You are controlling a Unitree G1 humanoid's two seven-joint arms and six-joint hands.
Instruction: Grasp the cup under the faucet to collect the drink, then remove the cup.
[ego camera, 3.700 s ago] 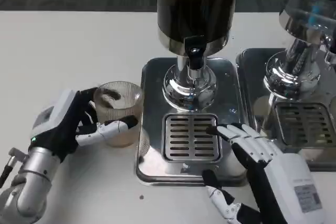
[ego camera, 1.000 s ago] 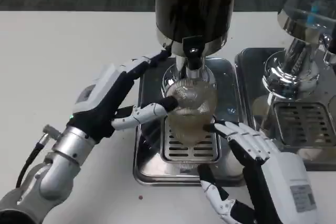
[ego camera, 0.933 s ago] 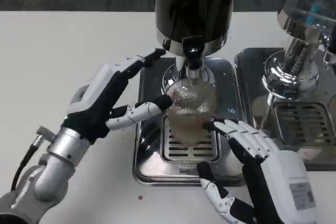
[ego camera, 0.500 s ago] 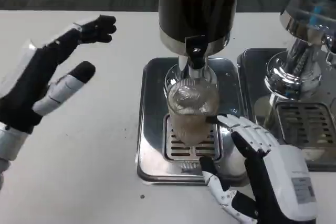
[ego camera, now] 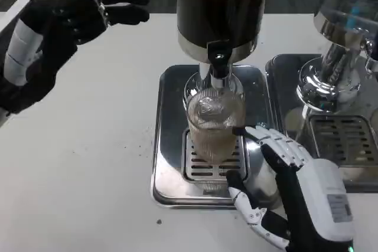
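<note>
ribbed glass cup (ego camera: 214,123): upright on the drip grille (ego camera: 214,166), directly under the black faucet (ego camera: 219,58) of the dark dispenser (ego camera: 220,10). right hand (ego camera: 295,190): fingers spread, tips just beside the cup's right side, contact unclear. left hand (ego camera: 56,33): raised at upper left, well apart, fingers loosely spread, holding nothing.

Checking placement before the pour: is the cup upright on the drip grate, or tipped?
Upright. The ribbed cup stands on the drip grate directly beneath the faucet, its rim level. Neither hand holds it.
</note>
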